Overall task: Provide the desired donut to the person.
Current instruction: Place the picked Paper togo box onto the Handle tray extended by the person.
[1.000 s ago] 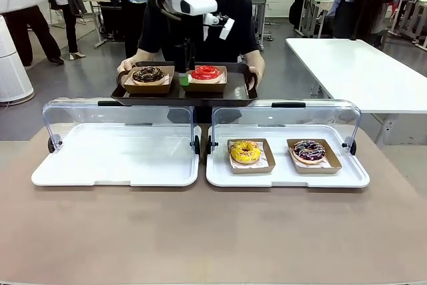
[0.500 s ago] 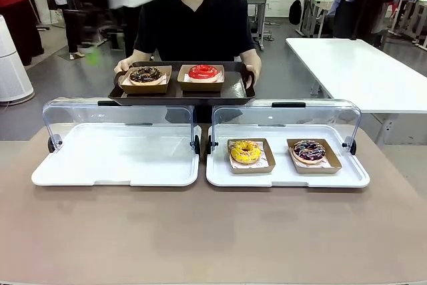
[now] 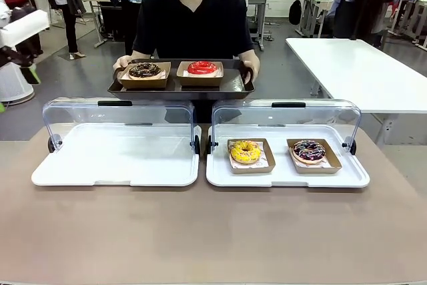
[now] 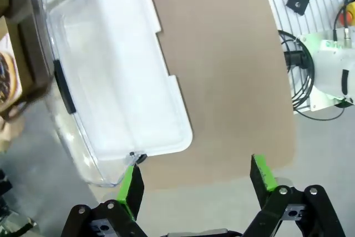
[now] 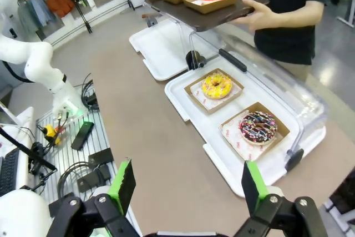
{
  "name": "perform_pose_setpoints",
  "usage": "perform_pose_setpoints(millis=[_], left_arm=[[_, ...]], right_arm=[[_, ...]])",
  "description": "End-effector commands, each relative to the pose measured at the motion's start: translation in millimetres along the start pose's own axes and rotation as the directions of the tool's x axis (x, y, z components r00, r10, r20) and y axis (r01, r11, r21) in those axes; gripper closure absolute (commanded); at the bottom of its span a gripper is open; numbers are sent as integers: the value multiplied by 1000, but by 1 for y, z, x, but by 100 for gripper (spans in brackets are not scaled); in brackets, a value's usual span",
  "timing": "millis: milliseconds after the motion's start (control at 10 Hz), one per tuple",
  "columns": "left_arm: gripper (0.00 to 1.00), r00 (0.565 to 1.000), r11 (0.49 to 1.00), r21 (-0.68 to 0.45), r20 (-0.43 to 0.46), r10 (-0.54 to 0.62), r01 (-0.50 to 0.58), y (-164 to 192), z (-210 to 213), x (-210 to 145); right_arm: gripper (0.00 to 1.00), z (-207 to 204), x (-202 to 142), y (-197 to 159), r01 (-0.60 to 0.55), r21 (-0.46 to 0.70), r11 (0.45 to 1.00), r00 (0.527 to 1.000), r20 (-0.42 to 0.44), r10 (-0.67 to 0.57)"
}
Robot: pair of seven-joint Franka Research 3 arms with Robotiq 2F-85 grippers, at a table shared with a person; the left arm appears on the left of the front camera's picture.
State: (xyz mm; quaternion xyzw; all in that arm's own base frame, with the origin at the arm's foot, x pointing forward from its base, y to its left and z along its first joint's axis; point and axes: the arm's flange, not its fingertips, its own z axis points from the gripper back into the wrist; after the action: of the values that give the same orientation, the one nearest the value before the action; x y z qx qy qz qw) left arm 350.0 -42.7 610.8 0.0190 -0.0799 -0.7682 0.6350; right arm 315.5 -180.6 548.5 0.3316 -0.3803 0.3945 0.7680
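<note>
Both grippers' jaws gape empty; the person's tray (image 3: 180, 89) carries 2 boxed donuts: chocolate (image 3: 144, 70), red (image 3: 201, 68).

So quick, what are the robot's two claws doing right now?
Left gripper: open, holding nothing.
Right gripper: open, holding nothing.

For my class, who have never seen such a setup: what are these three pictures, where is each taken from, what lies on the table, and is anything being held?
One camera looks across the table at the person. The other two sit on the robot's wrists, looking along each end effector's green-padded fingers. The left end effector and the right end effector are open and hold nothing. On the table lie two white display trays with clear lids raised: the left tray and the right tray, which holds a yellow donut and a sprinkled dark donut. The person holds a dark tray with a chocolate donut and a red donut.
</note>
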Motion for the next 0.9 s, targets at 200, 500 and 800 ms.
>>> perform_pose_setpoints(millis=[200, 500, 800], left_arm=[[0, 991, 990, -41, 16, 133, -132, 33, -41, -51], [0, 983, 981, -79, 39, 179, -176, 40, -60, -66], [0, 987, 984, -90, 27, 160, -157, 40, -71, -68]], right_arm=[[0, 0, 1, -1, -10, 8, 1000, 1000, 25, 10], [0, 0, 1, -1, -10, 8, 1000, 1000, 25, 10], [0, 0, 1, -1, -10, 8, 1000, 1000, 25, 10]])
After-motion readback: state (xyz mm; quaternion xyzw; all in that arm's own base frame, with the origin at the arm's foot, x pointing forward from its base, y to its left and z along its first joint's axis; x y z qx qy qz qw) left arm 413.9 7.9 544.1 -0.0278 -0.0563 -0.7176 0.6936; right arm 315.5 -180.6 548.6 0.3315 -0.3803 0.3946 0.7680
